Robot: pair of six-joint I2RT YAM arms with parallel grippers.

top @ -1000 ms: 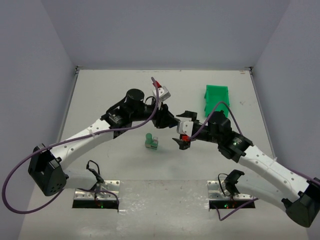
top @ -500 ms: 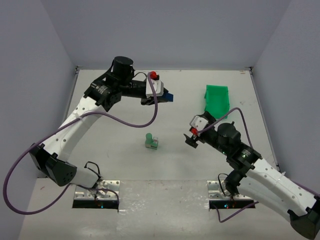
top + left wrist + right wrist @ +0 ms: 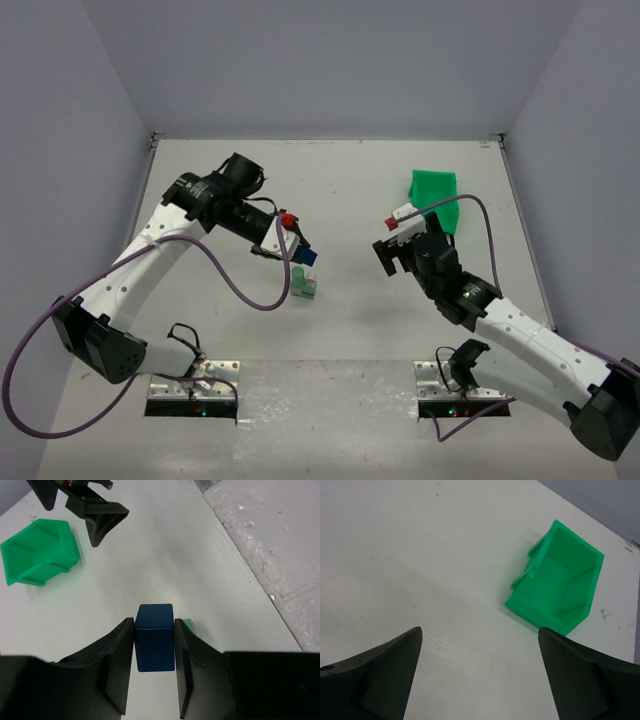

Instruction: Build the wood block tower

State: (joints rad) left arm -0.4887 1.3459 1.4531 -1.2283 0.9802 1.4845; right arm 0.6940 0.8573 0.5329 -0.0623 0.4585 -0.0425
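Note:
My left gripper [image 3: 303, 257] is shut on the dark blue block [image 3: 155, 637] and holds it just above and behind the small stack of light green and tan blocks [image 3: 303, 286] in the middle of the table. In the left wrist view only a light green corner of the stack [image 3: 188, 625] shows past the right finger. My right gripper [image 3: 392, 256] is open and empty, to the right of the stack; in the right wrist view its fingers [image 3: 385, 675] frame bare table.
A bright green plastic bin [image 3: 434, 198] stands upright at the back right; it also shows in the left wrist view [image 3: 40, 552] and the right wrist view [image 3: 557, 580]. The table's near edge [image 3: 260, 580] runs well in front of the stack.
My left gripper has swung from the back of the table down towards the stack with the blue block in it. My right arm has pulled back and turned towards the green bin.

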